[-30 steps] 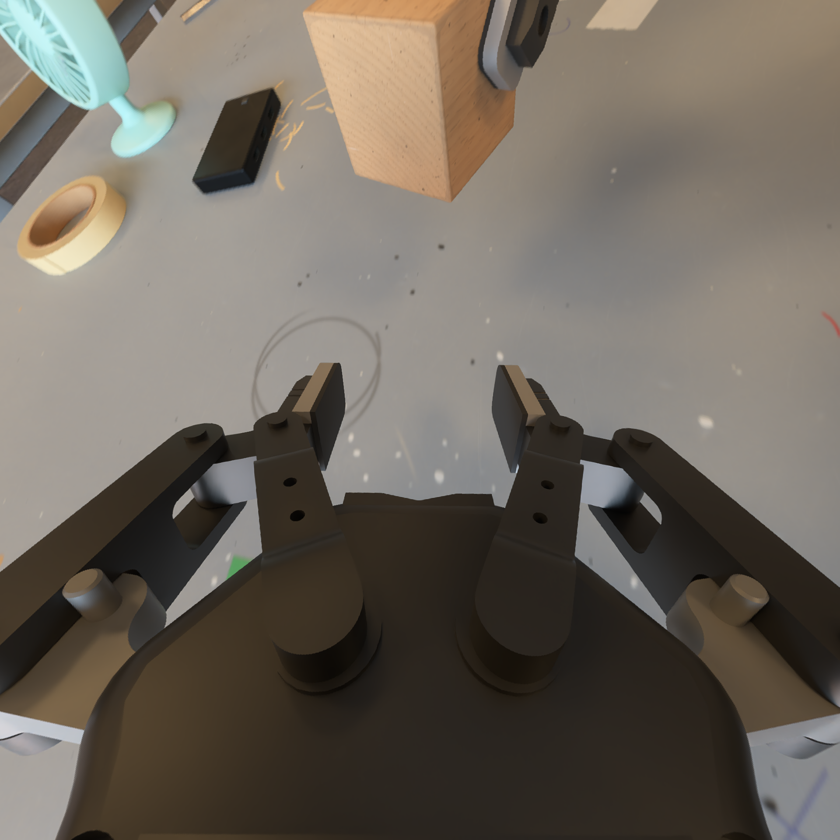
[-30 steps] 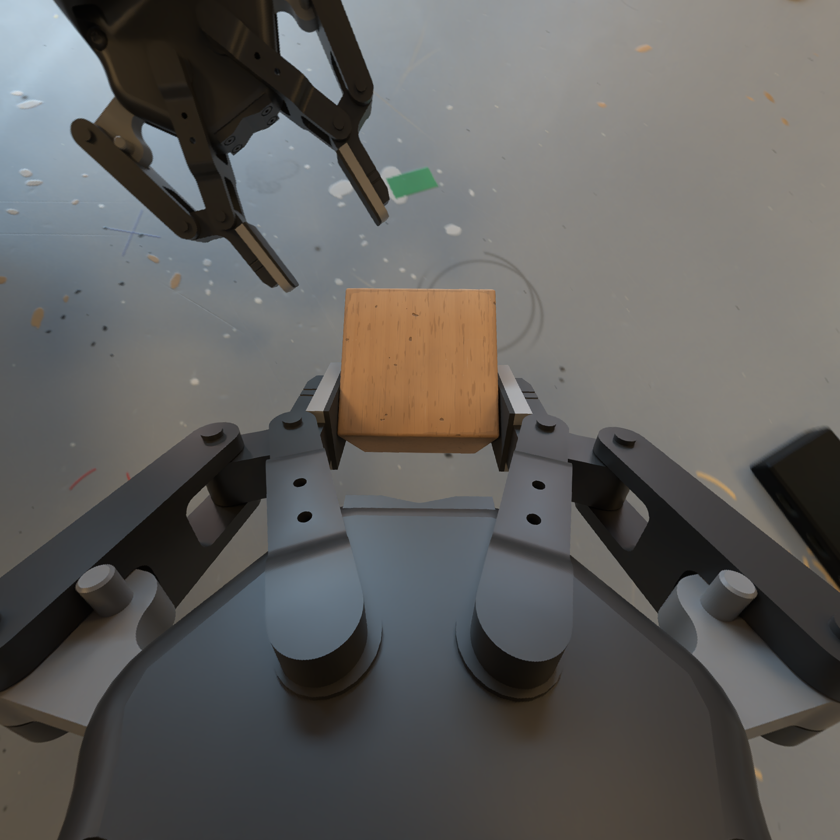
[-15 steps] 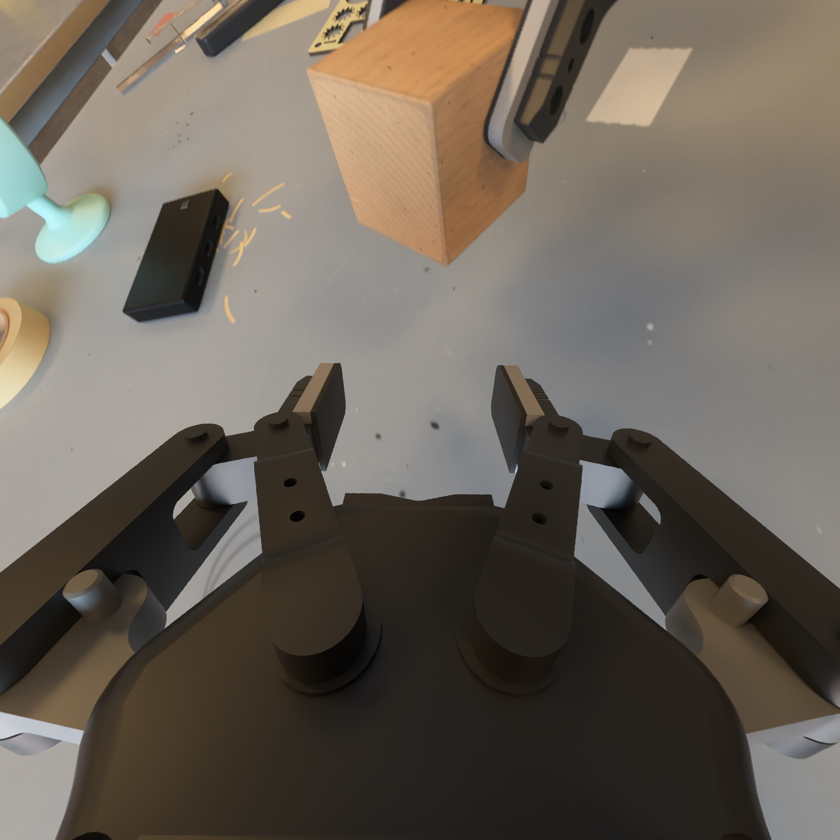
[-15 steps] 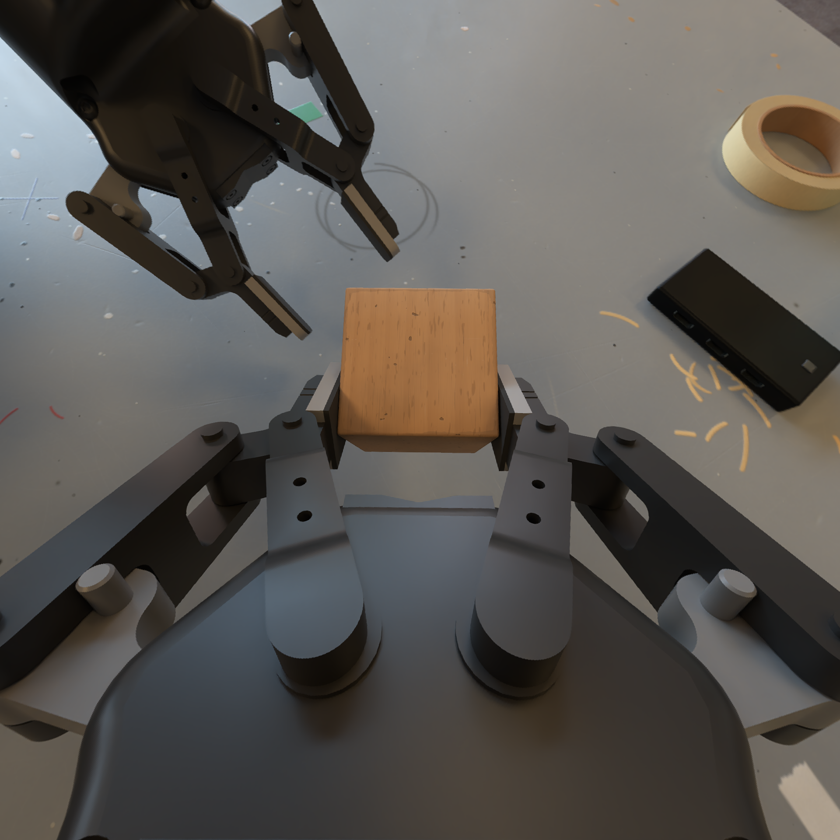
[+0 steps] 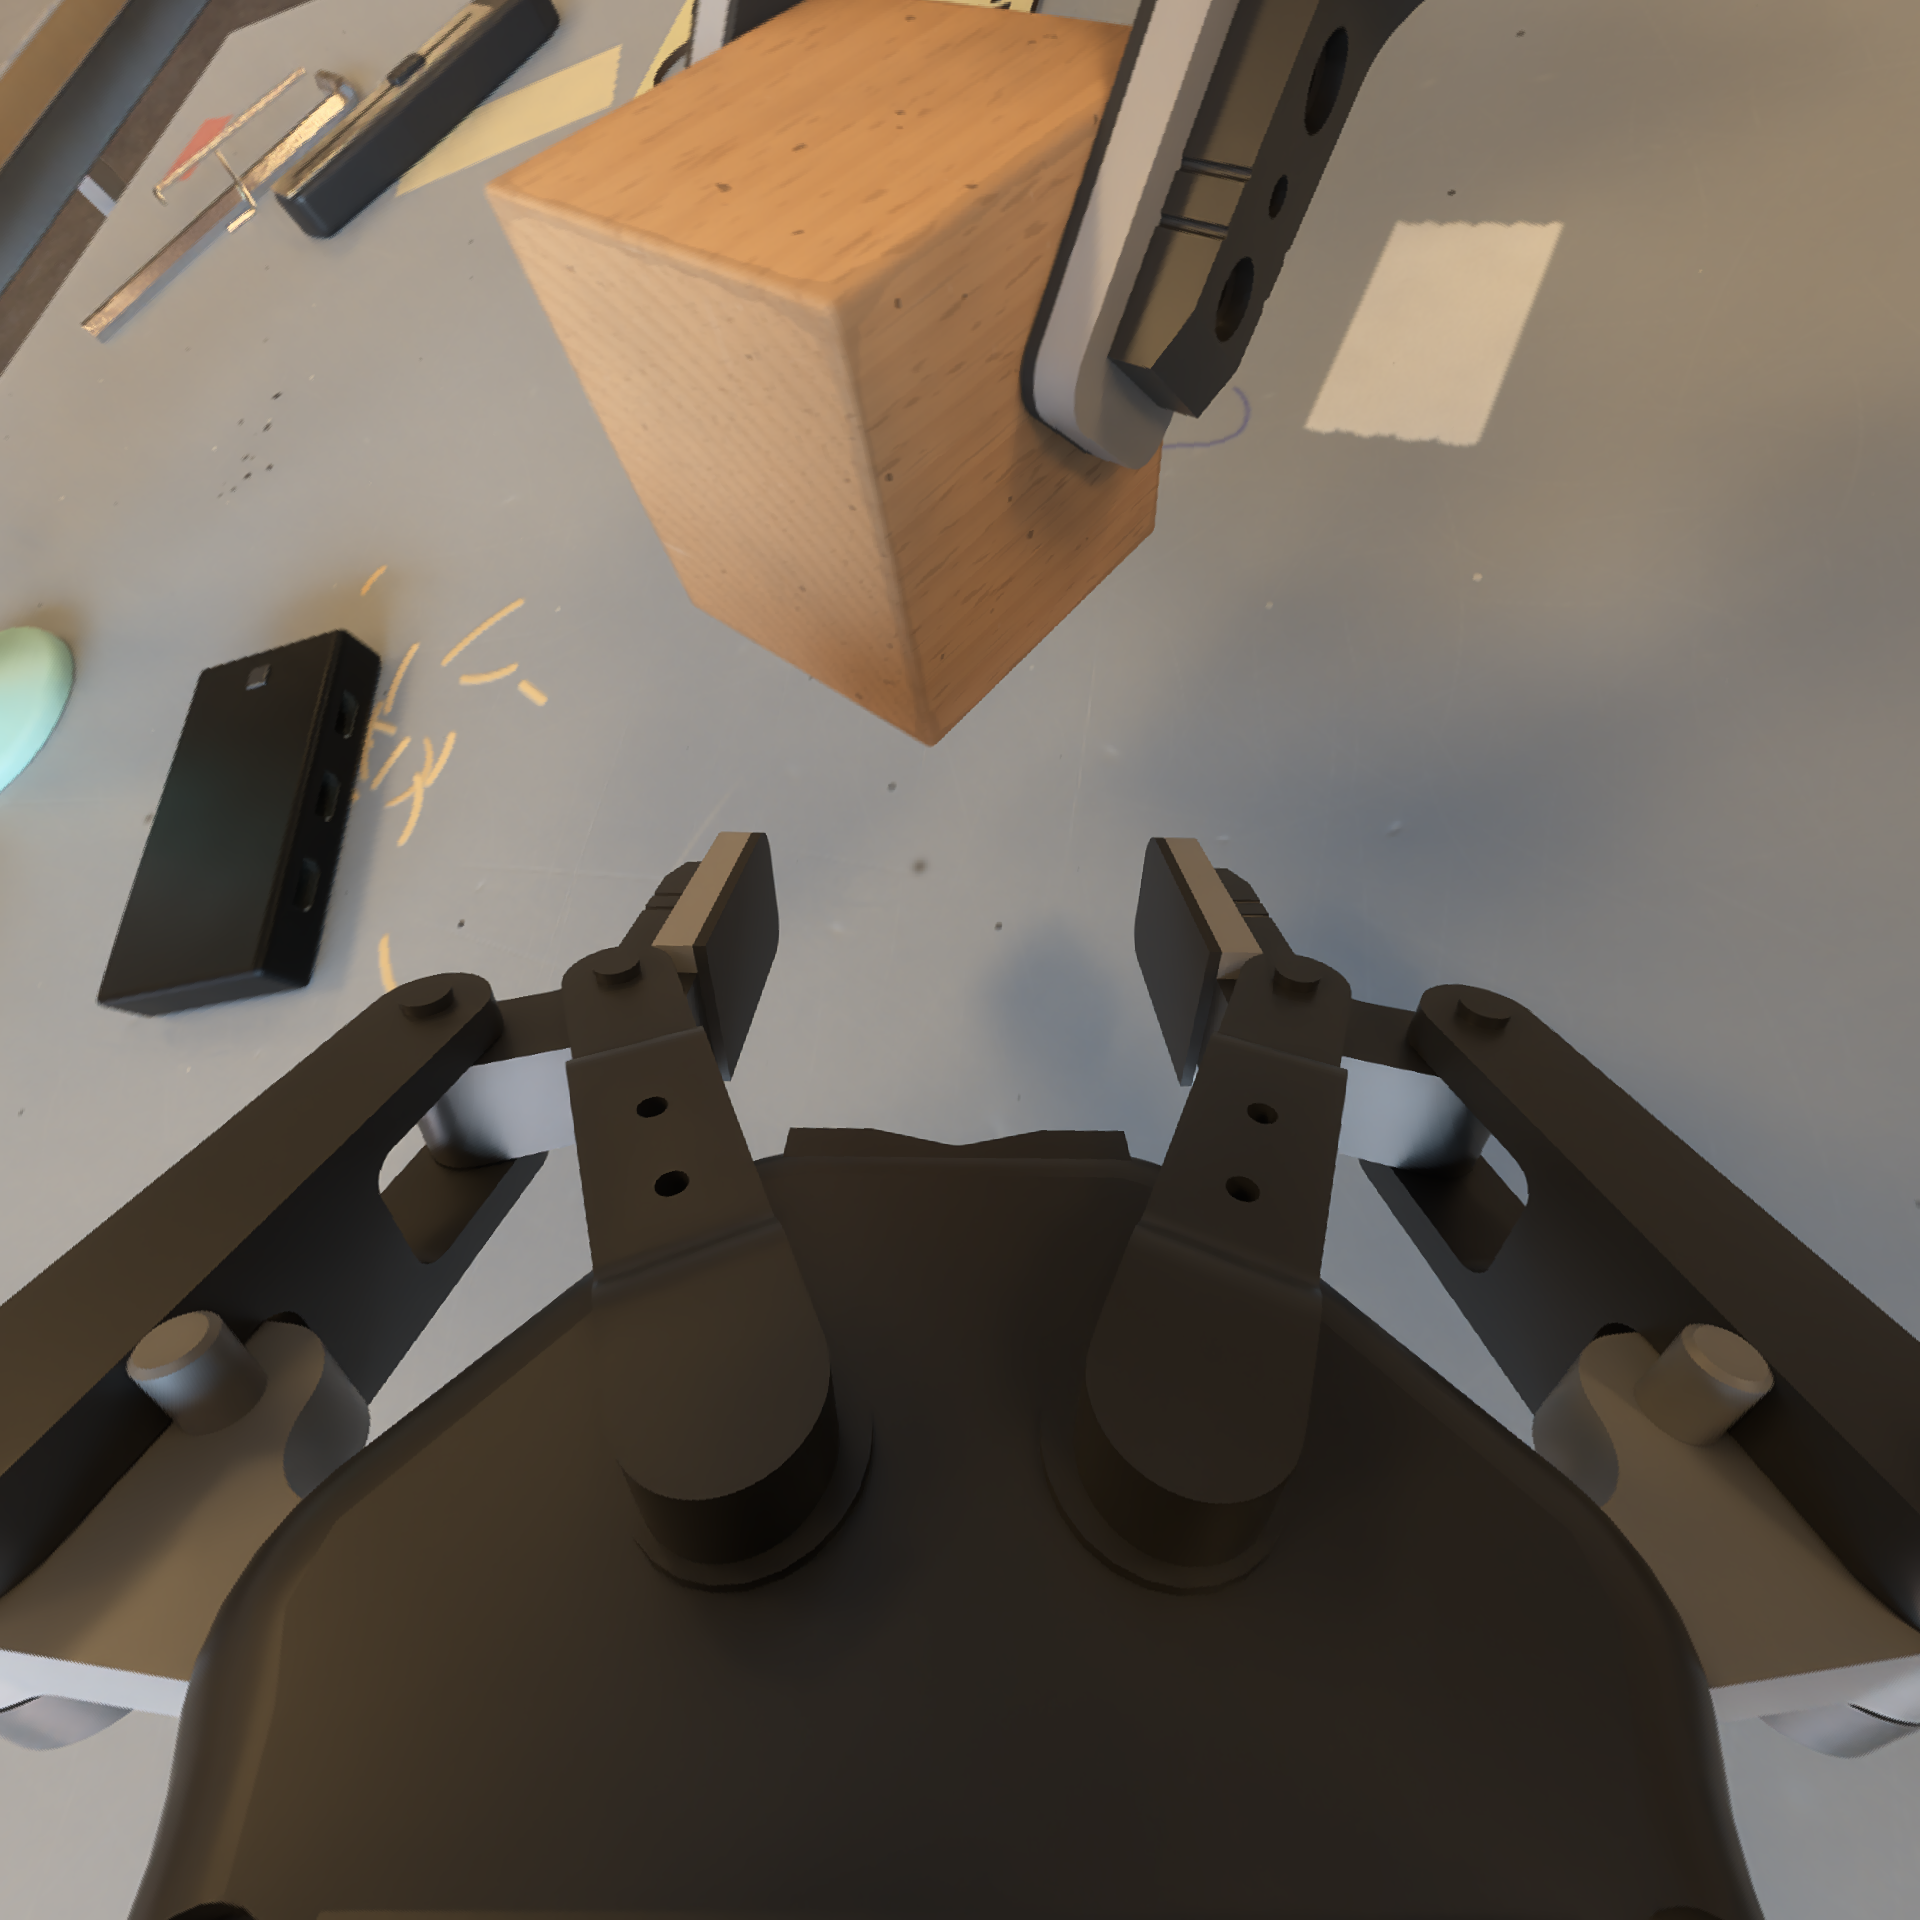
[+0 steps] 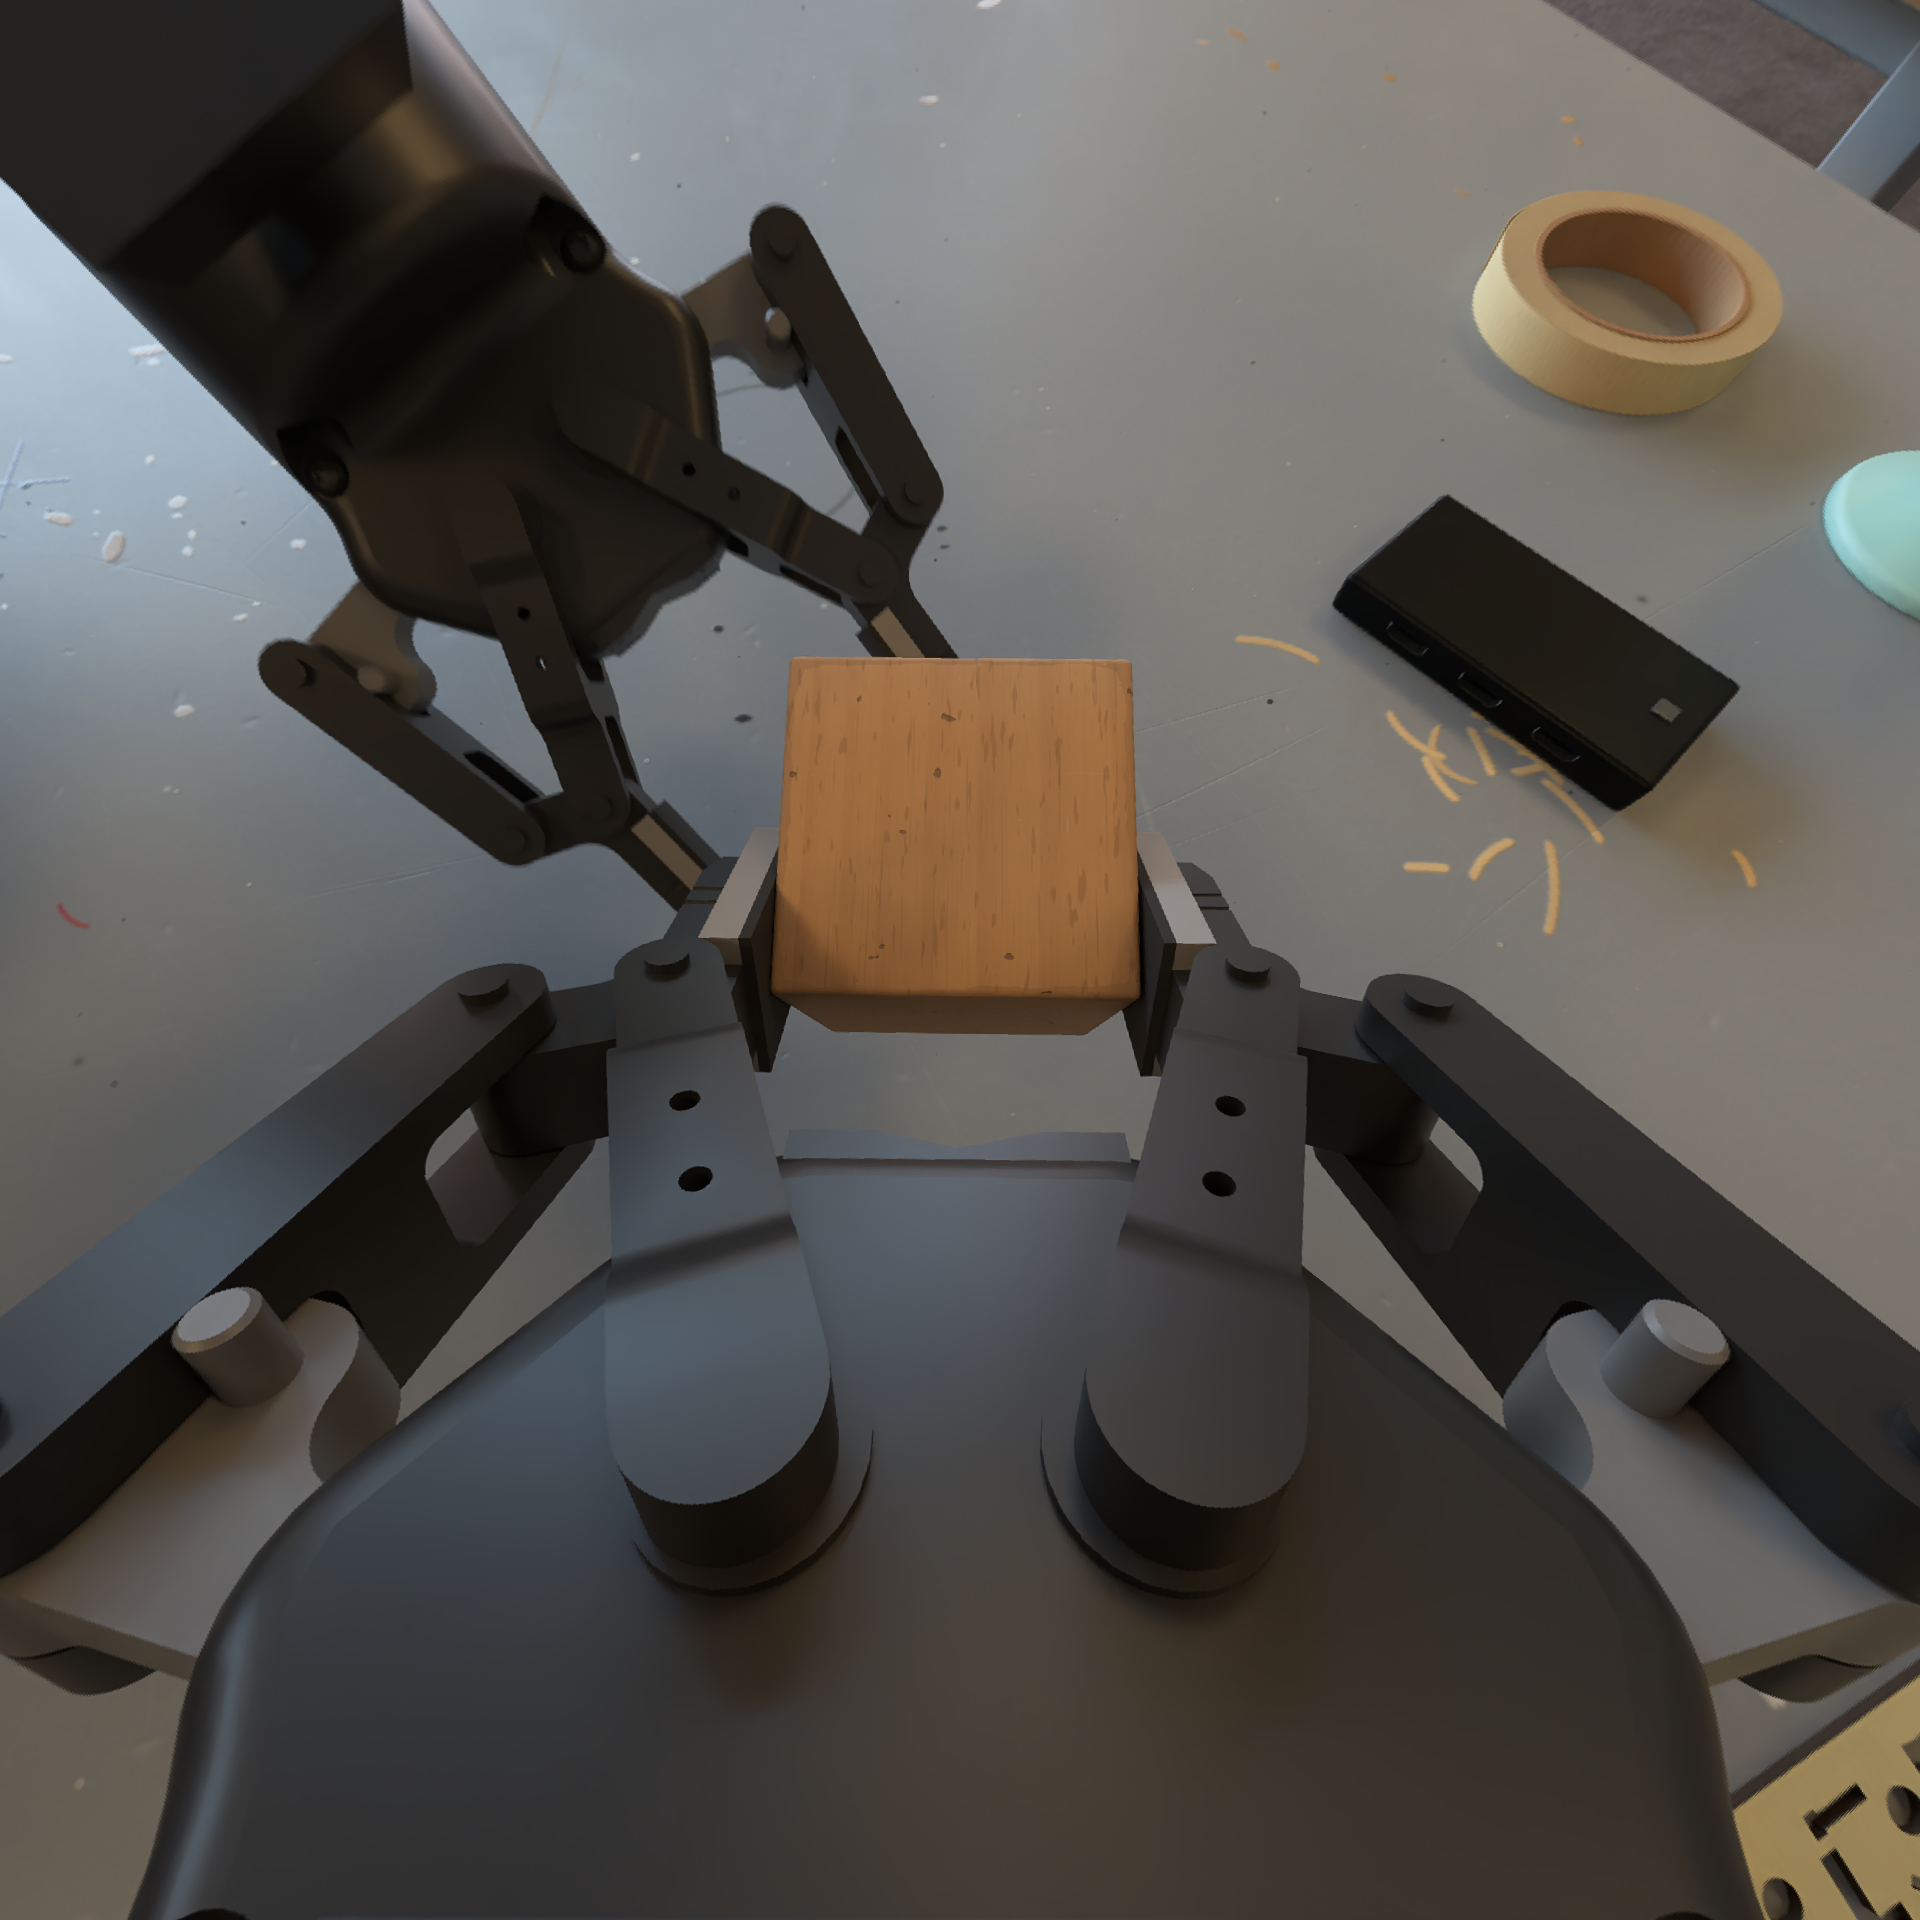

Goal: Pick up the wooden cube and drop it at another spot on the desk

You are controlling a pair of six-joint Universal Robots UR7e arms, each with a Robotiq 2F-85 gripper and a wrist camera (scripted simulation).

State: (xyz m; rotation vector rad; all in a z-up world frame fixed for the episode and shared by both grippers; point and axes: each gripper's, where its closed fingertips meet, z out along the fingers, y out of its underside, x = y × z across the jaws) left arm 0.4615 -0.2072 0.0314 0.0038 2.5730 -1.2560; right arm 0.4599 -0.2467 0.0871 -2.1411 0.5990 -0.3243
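Hung spread and empty, left gripper [image 5: 954, 914], above grey counter [image 5: 1455, 727]. Ahead, wooden cube [image 5: 831, 364] clamped aloft by right gripper's finger [image 5: 1174, 229]; black box [image 5: 239, 821] lying left.

Mint fan base [image 6: 1881, 535] edge-cropped

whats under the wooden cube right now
The wooden cube hangs in the right gripper, off the desk. Below it only bare grey desk shows; the patch directly beneath is hidden by the cube.
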